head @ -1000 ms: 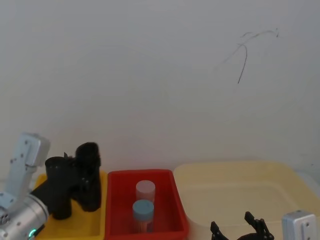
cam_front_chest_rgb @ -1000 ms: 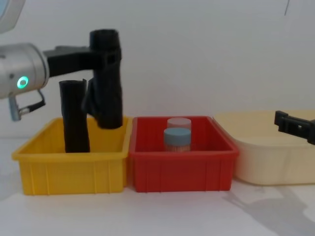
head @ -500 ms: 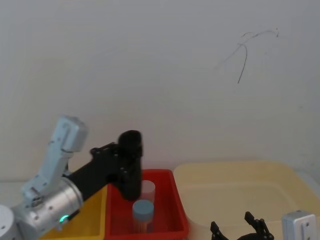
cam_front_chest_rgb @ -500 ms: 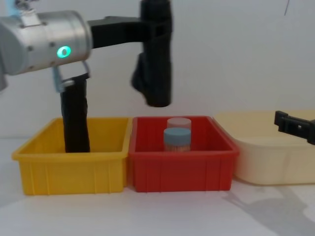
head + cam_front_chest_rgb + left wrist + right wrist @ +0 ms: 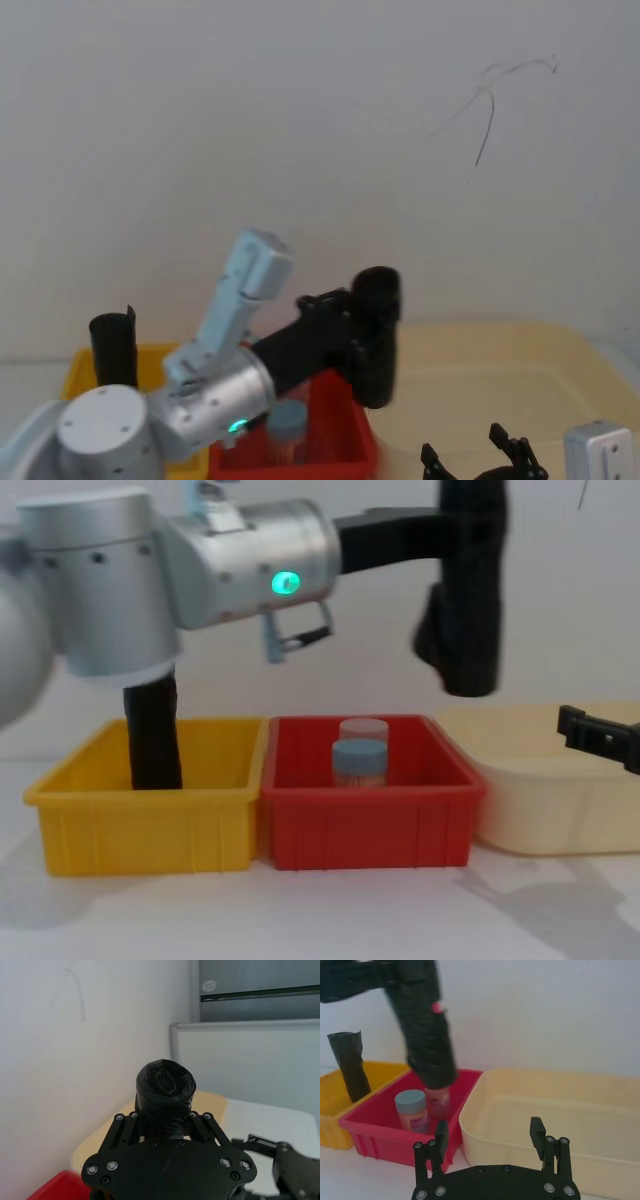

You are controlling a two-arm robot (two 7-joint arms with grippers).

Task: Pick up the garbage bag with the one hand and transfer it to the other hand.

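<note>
1. the left gripper (image 5: pixel 470 542) is clamped on the upper part of the garbage bag (image 5: pixel 468 640). the bag hangs upright in the air above the right wall of the red bin (image 5: pixel 370 830).
2. it is held high, probably so its lower end clears the jars (image 5: pixel 359 763) in the red bin.
3. gripping near the top leaves the lower length bare, likely for the other hand to take.
4. the right gripper (image 5: pixel 489 1136) waits low, well right of the red bin, with jaws apart, seemingly ready to receive.
5. a second black roll (image 5: pixel 152 740) stands in the yellow bin (image 5: pixel 140 830) just left of the red bin.
</note>
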